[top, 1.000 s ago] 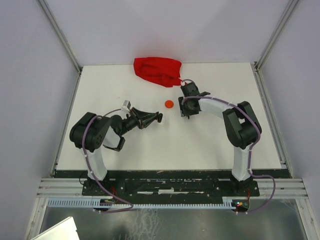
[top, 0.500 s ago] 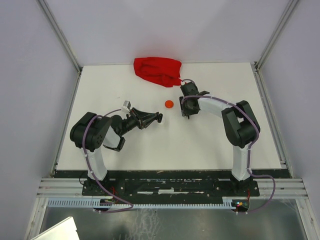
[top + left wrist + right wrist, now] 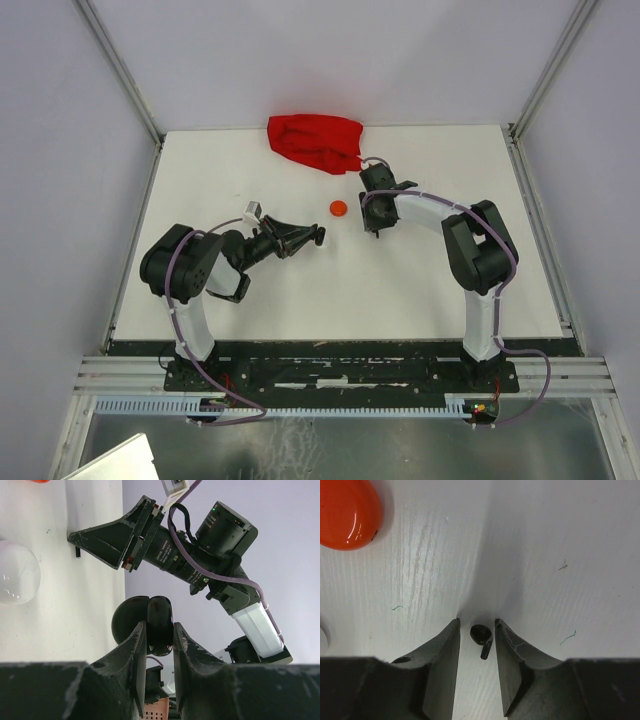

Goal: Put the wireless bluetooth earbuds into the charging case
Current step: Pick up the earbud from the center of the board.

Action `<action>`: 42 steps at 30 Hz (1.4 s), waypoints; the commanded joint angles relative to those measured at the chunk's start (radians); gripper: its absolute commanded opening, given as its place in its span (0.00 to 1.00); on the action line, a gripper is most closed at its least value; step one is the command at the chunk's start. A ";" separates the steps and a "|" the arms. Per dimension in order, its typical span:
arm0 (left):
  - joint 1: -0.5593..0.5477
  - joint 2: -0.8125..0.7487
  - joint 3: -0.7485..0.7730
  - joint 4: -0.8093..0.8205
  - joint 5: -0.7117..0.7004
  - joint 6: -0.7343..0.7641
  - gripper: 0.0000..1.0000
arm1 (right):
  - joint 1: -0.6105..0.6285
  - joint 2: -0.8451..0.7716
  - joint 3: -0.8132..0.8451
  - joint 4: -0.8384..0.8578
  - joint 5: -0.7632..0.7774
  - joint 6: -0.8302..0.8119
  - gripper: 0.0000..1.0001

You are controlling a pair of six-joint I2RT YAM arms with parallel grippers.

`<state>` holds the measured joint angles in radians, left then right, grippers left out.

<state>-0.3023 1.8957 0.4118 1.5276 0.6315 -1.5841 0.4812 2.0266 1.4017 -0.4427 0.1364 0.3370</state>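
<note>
A black earbud lies on the white table between the fingertips of my right gripper. The jaws stand open and narrow round it; a gap shows on its left, and its stem is close to the right finger. From above, this gripper points down at the table, right of the orange-red case. My left gripper is shut on a black round charging case, held off the table with its lid open. In the top view the left gripper sits left of centre.
A red cloth lies crumpled at the table's back edge. The orange-red case is close to the upper left of my right fingers. A white round case rests on the table near the left gripper.
The right jaws have narrowed round the black earbud and the right wrist has shifted slightly. The left arm and the case in it have not moved.
</note>
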 commanded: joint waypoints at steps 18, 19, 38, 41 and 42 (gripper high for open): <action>0.006 0.003 -0.001 0.193 0.010 -0.051 0.03 | -0.008 -0.011 -0.009 -0.035 0.020 0.010 0.36; 0.006 0.003 -0.001 0.193 0.011 -0.051 0.03 | -0.008 -0.013 -0.010 -0.036 0.020 0.010 0.35; 0.006 0.005 -0.003 0.193 0.010 -0.051 0.03 | -0.009 -0.034 -0.022 -0.045 0.015 0.004 0.45; 0.006 0.004 -0.002 0.193 0.010 -0.051 0.03 | -0.008 -0.034 -0.025 -0.048 0.015 0.002 0.41; 0.006 0.004 -0.005 0.192 0.009 -0.051 0.03 | -0.008 -0.034 -0.026 -0.048 0.014 0.002 0.38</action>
<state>-0.3023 1.8999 0.4118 1.5280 0.6312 -1.5845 0.4755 2.0193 1.3933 -0.4576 0.1413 0.3363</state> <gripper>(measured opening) 0.305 0.416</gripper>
